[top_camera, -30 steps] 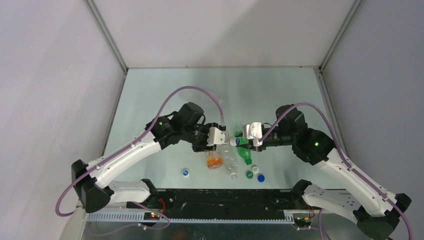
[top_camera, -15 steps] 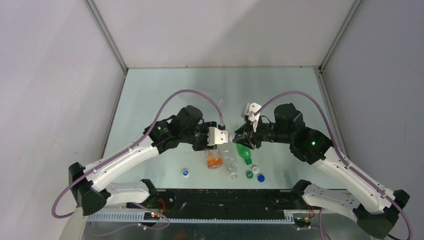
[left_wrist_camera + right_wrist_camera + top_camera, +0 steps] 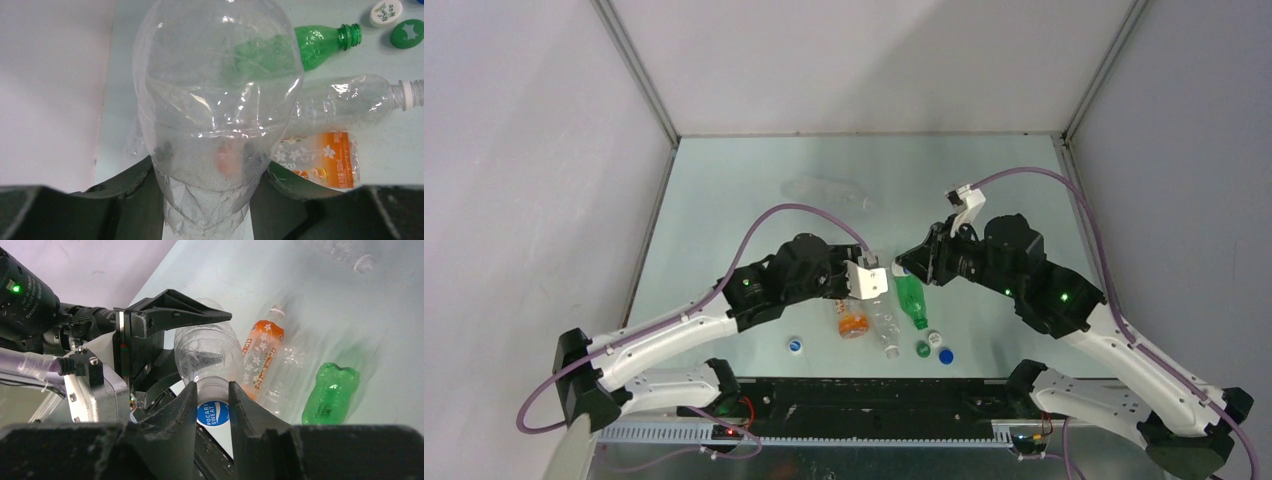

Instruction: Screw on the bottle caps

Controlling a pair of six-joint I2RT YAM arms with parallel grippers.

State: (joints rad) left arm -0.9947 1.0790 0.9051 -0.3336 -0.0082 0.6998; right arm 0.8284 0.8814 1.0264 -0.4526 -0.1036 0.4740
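My left gripper (image 3: 207,200) is shut on the base of a clear bottle (image 3: 217,100) and holds it above the table, neck pointing at my right gripper. My right gripper (image 3: 212,395) is shut on the blue-and-white cap (image 3: 213,413), which sits at the neck of that bottle (image 3: 207,355). In the top view the two grippers meet at mid-table (image 3: 892,270). On the table below lie an orange bottle (image 3: 853,322), a second clear bottle (image 3: 886,328) and a green bottle (image 3: 912,300), all without caps.
Loose caps lie near the front edge: blue-and-white (image 3: 796,346), green (image 3: 922,349), white (image 3: 934,338) and blue (image 3: 946,355). A third clear bottle (image 3: 829,190) lies at the back. Grey walls close in the table on three sides.
My right wrist has turned about the bottle's neck, its white camera mount swinging up and to the right. My left gripper has turned a little, still holding the bottle.
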